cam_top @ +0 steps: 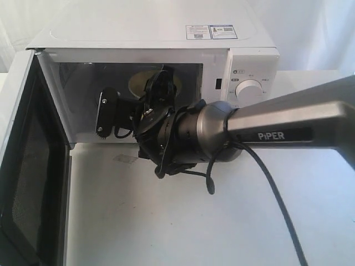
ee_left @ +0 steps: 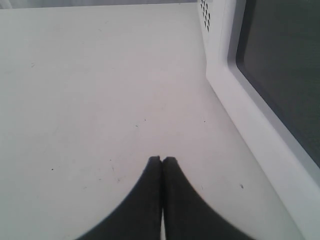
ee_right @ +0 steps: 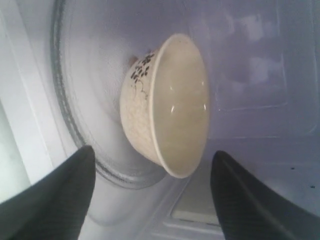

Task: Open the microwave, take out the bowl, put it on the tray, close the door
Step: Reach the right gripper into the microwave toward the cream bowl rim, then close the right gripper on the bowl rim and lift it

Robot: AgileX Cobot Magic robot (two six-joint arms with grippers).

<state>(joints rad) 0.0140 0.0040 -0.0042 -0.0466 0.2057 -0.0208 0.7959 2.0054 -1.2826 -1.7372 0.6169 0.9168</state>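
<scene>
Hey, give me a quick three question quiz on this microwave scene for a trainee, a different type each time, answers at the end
1. True or false: the door of the microwave stands open.
2. Where is the bowl relative to the microwave? A) on top of it B) inside it C) underneath it
3. Fill in: the left gripper is ___, while the right gripper is open in front of the bowl.
Key: 1 true; 2 B; 3 shut.
</scene>
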